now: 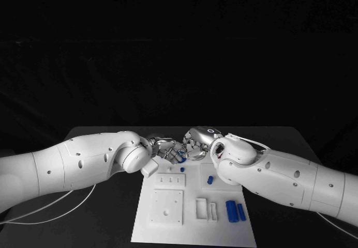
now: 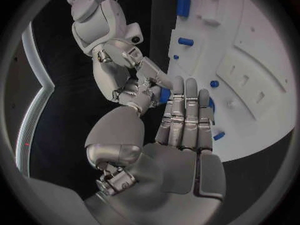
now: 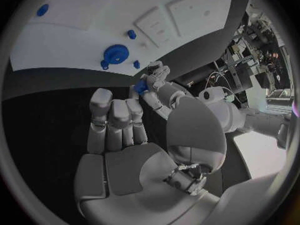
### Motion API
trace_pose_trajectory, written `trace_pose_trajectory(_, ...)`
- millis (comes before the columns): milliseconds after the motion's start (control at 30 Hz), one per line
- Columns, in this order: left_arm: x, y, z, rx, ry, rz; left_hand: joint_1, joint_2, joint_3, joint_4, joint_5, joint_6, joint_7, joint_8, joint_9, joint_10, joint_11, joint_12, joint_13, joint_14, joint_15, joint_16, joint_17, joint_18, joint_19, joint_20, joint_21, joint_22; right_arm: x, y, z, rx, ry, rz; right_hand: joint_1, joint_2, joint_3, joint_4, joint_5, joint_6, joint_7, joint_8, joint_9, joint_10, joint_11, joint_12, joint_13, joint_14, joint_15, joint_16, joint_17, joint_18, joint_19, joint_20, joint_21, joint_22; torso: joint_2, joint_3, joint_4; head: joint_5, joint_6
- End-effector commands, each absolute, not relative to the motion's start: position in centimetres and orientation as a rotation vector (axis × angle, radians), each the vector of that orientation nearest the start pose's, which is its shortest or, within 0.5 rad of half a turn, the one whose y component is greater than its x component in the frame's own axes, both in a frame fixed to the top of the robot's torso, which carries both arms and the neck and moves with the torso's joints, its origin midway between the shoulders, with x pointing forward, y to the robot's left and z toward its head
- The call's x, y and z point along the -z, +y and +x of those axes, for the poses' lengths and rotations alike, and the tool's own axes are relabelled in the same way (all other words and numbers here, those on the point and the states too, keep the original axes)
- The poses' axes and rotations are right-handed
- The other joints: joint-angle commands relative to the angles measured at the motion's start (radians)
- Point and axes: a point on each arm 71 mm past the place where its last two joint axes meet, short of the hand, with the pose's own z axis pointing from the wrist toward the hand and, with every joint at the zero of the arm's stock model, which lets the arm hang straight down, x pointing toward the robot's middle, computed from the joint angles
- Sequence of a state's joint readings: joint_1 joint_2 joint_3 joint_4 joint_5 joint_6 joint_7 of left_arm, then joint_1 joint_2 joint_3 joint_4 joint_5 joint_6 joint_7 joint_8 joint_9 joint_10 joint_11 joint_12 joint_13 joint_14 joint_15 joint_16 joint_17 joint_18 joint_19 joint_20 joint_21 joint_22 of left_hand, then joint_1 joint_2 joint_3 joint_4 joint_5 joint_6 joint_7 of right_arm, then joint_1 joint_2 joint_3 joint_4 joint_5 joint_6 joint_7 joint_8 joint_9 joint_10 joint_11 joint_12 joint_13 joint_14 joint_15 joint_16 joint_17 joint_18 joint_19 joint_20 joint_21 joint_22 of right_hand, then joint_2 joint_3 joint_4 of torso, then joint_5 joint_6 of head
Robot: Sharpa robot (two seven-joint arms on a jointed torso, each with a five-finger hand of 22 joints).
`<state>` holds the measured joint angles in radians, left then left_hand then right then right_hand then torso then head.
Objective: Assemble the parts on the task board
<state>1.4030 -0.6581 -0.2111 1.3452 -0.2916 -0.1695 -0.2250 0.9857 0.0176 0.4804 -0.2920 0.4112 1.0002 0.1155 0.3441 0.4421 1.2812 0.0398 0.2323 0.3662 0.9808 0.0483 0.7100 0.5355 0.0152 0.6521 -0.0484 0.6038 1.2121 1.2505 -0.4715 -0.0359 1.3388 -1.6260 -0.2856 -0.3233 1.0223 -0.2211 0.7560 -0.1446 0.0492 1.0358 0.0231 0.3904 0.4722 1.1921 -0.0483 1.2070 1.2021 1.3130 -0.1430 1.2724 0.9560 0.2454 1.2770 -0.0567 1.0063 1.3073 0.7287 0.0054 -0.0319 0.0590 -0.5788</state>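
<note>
Silver hands (image 1: 181, 147) apparently fingertip-to-fingertip.

far board edge: both robot hands (image 1: 181, 147) crowd it | near task board (image 1: 195, 227): open

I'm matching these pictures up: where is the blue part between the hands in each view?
Head view: part between left hand and right hand, near the board's far edge.
Left wrist view: part beside the left hand's fingertips.
Right wrist view: part beyond the right hand's fingertips.
Shared landmark: the board.
</note>
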Motion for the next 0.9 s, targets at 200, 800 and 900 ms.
trace_pose_trajectory(200,18.03,16.81,52.49,1.030,2.086,-0.861,0.006,0.016,0.001,0.002,-0.061,0.019,-0.015,0.006,0.019,-0.004,0.002,0.010,0.005,-0.001,0.000,0.009,0.003,-0.015,-0.005,0.004,0.003,0.004,16.75,-7.14,51.57,-0.537,1.617,-0.286,0.009,-0.001,0.000,0.005,0.000,0.046,0.041,0.003,0.001,0.006,0.003,-0.005,0.001,0.001,-0.006,-0.004,-0.001,0.016,0.001,-0.004,-0.002,0.007,0.000,0.0003,0.0005,0.000,0.001)
trace_pose_trajectory(800,18.12,17.01,52.44,1.000,2.106,-0.795,-0.062,0.043,-0.004,0.007,-0.122,0.063,-0.031,0.010,0.027,-0.013,-0.038,0.212,0.128,0.009,-0.044,0.183,0.073,-0.015,0.032,-0.029,0.049,0.051,16.82,-7.61,51.75,-0.544,1.619,-0.281,0.011,-0.002,0.000,0.005,0.000,0.046,0.041,0.002,0.001,0.004,0.003,-0.007,0.000,0.001,-0.006,-0.004,-0.001,0.016,0.001,-0.004,-0.002,0.007,0.000,0.0000,0.0004,0.000,-0.002)
trace_pose_trajectory(900,18.11,17.04,52.46,0.999,2.103,-0.797,-0.066,0.044,-0.002,0.008,-0.120,0.069,-0.033,0.011,0.031,-0.030,-0.042,0.251,0.149,0.003,-0.049,0.208,0.077,-0.015,0.034,-0.034,0.057,0.060,16.83,-7.60,51.74,-0.545,1.621,-0.283,0.011,-0.002,0.000,0.005,0.000,0.045,0.042,0.002,0.001,0.004,0.003,-0.007,0.000,0.001,-0.006,-0.004,-0.001,0.016,0.001,-0.004,-0.002,0.007,0.000,0.0001,0.0004,0.001,-0.003)
